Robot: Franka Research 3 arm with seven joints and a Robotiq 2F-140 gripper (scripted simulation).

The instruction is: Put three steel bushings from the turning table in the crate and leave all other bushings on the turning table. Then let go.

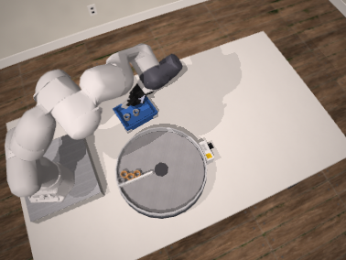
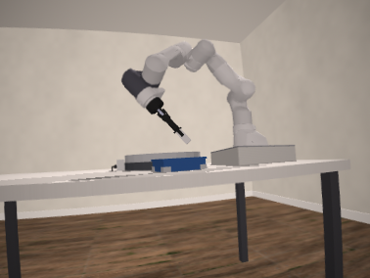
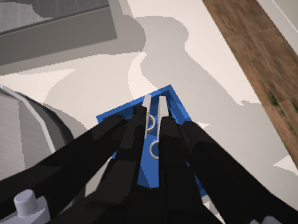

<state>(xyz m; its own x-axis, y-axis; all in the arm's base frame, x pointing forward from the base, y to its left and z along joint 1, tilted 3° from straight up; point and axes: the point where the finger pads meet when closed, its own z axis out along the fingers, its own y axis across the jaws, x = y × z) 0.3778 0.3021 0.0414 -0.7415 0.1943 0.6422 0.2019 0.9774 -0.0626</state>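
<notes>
The blue crate point(image 1: 135, 114) stands on the table behind the grey turning table point(image 1: 160, 169). Two steel bushings point(image 1: 126, 117) point(image 1: 135, 111) lie in the crate; the wrist view shows them as rings point(image 3: 149, 120) point(image 3: 155, 149) partly behind my fingers. Three orange bushings point(image 1: 130, 174) sit against the white bar on the left of the turning table. My gripper point(image 1: 135, 100) point(image 2: 186, 139) hangs tilted above the crate point(image 2: 177, 162), clear of it. Its fingers stand a narrow gap apart with nothing between them.
The arm's grey base block point(image 1: 64, 183) stands left of the turning table. A small white box with a yellow mark point(image 1: 209, 151) sits at the turning table's right rim. The wrist view shows the turning table's rim point(image 3: 30, 130) at the left.
</notes>
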